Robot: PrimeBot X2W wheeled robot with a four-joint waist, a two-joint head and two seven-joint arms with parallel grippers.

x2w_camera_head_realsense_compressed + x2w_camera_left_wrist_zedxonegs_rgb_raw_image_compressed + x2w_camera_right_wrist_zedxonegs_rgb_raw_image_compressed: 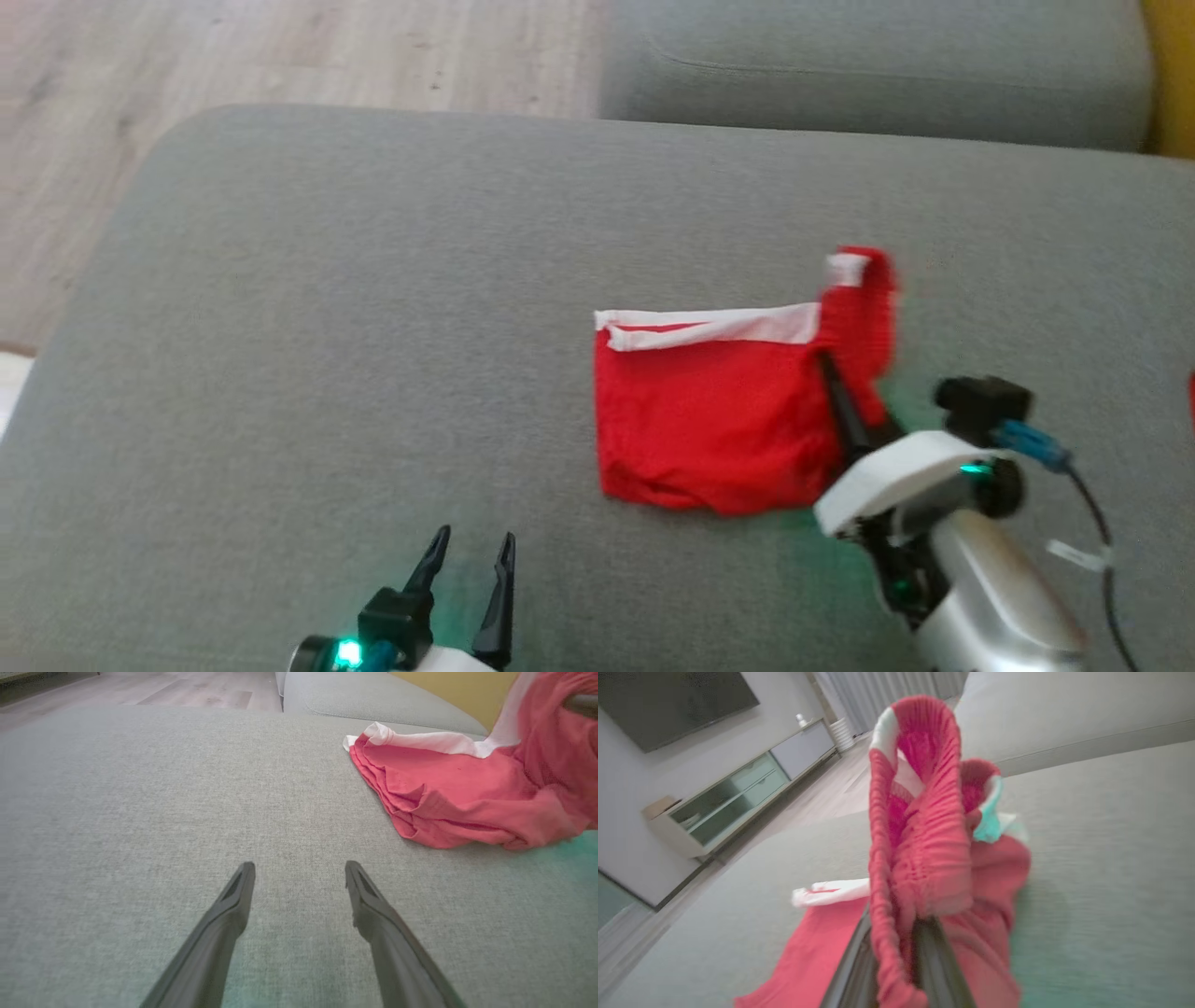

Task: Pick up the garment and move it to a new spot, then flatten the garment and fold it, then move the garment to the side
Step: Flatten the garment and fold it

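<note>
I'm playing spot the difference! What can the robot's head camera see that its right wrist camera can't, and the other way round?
Head view, of the two: the open left gripper and the right arm's white wrist. Right wrist view, of the two: a TV, a cabinet and curtains. Both: the red garment, the right gripper shut on its bunched edge, the grey sofa and the wood floor.
</note>
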